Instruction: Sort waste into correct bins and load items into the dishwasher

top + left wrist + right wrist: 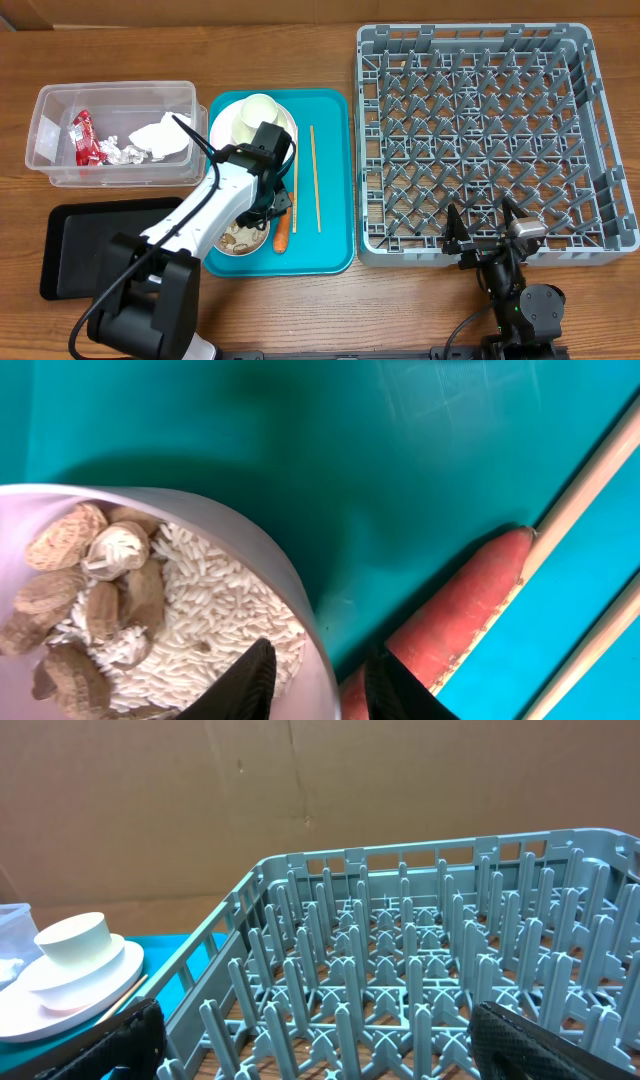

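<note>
Two tools are showing, and we are taking the left one first. The left tool [320, 652] is hanging low over the teal tray [300, 460]. Its jaws are standing part open, astride the rim of the bowl [312, 640]. One finger [250, 680] is sitting inside, over the rice [220, 610], and the other is sitting outside. A narrow gap is showing on each side of the rim, so we are seeing no grip. Brown scraps [90, 570] are lying in the rice to the left of the tool.

The carrot [460, 610] is lying on the teal tray just right of the outer finger, slanting away to the right. Along its right side it is resting against one of the chopsticks [590, 470], and the second stick is running parallel, further right.

Beyond the tool, at the far end of the teal tray, the plate [285, 120] is sitting with the cup [258, 112] on it. Off to the left and beyond, the tub [50, 110] is holding the wrapper [82, 135], the napkin [165, 135] and the foil [130, 152]. The black tray [75, 250] is lying left of the tool, on the surface [400, 310].

The right tool [315, 1015] is hanging with its jaws spread wide and nothing between them. It is sitting at the near wall of the rack [450, 848], whose pegs are standing just ahead of it. The plate and cup are showing off to its left.
</note>
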`<action>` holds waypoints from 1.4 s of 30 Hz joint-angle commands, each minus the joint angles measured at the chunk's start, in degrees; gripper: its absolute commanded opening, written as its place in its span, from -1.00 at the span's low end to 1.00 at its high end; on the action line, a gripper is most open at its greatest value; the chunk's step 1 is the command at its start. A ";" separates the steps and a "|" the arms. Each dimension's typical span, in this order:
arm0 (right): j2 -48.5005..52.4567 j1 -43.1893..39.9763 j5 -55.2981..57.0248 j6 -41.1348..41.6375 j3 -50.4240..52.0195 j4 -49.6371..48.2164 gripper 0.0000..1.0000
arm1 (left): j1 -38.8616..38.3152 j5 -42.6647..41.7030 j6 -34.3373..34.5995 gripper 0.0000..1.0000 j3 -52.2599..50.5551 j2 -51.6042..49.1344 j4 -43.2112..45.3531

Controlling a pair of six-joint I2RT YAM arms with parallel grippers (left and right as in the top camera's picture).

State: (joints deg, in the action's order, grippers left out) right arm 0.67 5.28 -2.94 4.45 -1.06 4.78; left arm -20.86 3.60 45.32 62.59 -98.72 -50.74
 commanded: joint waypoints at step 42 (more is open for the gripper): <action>-0.50 -0.22 0.26 0.09 0.59 -0.17 1.00 | 0.28 -0.48 -3.43 -0.92 4.55 -1.22 -5.55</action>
State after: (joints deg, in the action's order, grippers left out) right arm 0.67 5.28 -2.94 4.45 -1.06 4.75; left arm -20.84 3.29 45.45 63.70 -99.42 -55.11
